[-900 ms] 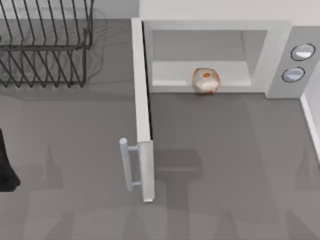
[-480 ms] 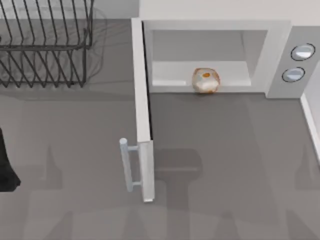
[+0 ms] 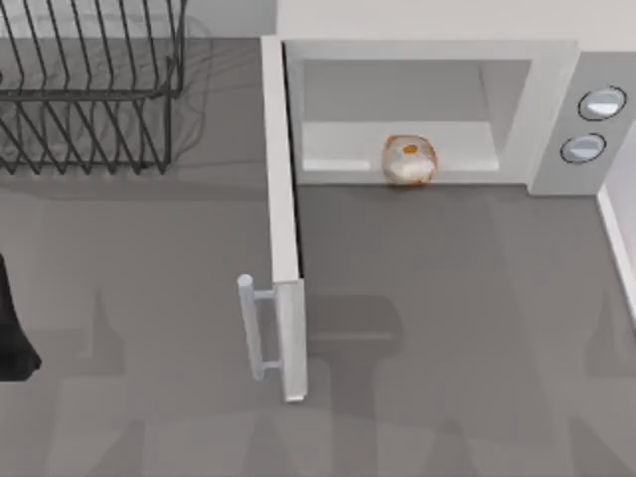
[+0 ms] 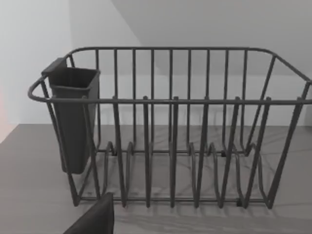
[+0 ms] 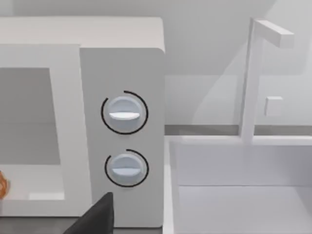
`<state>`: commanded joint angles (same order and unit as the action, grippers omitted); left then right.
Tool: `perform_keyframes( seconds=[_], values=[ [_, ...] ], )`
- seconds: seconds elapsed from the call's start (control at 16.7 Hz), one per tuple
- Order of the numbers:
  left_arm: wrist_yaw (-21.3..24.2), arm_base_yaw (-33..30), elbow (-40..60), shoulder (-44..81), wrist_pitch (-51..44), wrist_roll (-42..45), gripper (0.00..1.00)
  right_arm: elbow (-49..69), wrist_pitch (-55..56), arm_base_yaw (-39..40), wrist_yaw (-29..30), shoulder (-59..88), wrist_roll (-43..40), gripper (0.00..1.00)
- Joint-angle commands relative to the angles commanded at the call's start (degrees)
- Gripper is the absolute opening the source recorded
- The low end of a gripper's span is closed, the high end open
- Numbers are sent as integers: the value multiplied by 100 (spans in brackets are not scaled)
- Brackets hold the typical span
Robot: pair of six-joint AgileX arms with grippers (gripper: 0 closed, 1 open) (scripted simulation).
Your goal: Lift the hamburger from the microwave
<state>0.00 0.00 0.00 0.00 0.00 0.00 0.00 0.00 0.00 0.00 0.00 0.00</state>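
table (image 3: 447, 328) grey, bare in front | microwave (image 3: 556, 79) door (image 3: 283, 219) stood open | hamburger (image 3: 409, 160) sat at cavity front edge | dish rack (image 3: 89, 89) back left | left arm (image 3: 12, 328) at left edge, fingers: can't tell

**A:** What does the robot itself look like?

**B:** Little of it appears. From above, the left arm (image 3: 12, 333) is a plain matte black mass at the table's nine o'clock edge. Its outline is angular and slanted, with no visible markings, cables or screws.

**A:** And from the wrist cameras?

**B:** Each shows one dark charcoal piece of the robot: the left wedge (image 4: 95, 219) and the right wedge (image 5: 95, 217). Both are smooth, flat-faced and unmarked, tapering to a blunt corner.
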Motion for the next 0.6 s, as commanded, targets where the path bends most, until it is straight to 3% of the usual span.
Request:
perform_keyframes(
  seconds=[0.6],
  values=[
    [0, 0, 0, 0, 0, 0, 100, 30, 25, 16, 16, 56, 7, 100]
  ],
)
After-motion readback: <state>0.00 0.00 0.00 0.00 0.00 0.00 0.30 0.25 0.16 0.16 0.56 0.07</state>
